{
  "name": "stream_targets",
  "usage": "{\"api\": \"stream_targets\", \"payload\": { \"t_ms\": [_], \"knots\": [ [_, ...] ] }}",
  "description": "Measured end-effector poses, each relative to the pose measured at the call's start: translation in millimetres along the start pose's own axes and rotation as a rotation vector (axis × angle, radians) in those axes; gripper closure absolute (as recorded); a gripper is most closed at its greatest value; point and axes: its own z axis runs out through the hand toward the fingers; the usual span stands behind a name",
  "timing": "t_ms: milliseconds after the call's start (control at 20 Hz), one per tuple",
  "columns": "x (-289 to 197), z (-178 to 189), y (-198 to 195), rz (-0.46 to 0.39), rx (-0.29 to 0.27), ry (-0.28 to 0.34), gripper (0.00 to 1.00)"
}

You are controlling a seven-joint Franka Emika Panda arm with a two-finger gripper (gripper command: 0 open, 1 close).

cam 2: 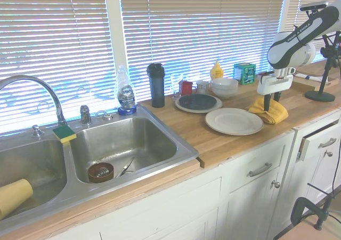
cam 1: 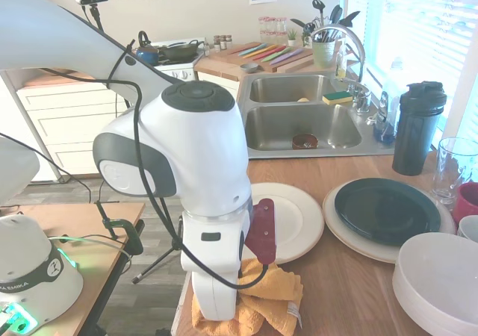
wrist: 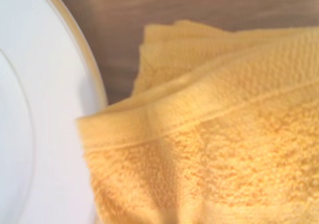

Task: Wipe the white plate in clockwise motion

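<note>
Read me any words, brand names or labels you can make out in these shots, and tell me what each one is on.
"Dawn": dish soap bottle by the sink; the smaller print below it is unreadable.
"FRANKA EMIKA": white robot arm, only partly legible.
Teal box at the window: print too small to read.
White plate, yellow towel: no text.

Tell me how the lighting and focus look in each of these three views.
First exterior view: window glare top right, arm hides part of the white plate. Second exterior view: bright backlit blinds, counter evenly lit. Wrist view: soft focus, yellow towel fills the picture, plate's rim washed out.
</note>
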Motion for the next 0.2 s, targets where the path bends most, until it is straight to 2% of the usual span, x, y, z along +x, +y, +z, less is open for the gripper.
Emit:
{"api": "stream_targets", "payload": {
  "t_ms": [200],
  "knots": [
    [-9.3, -27.3, -16.5, -0.003, 0.020, 0.044, 0.00]
  ]
}}
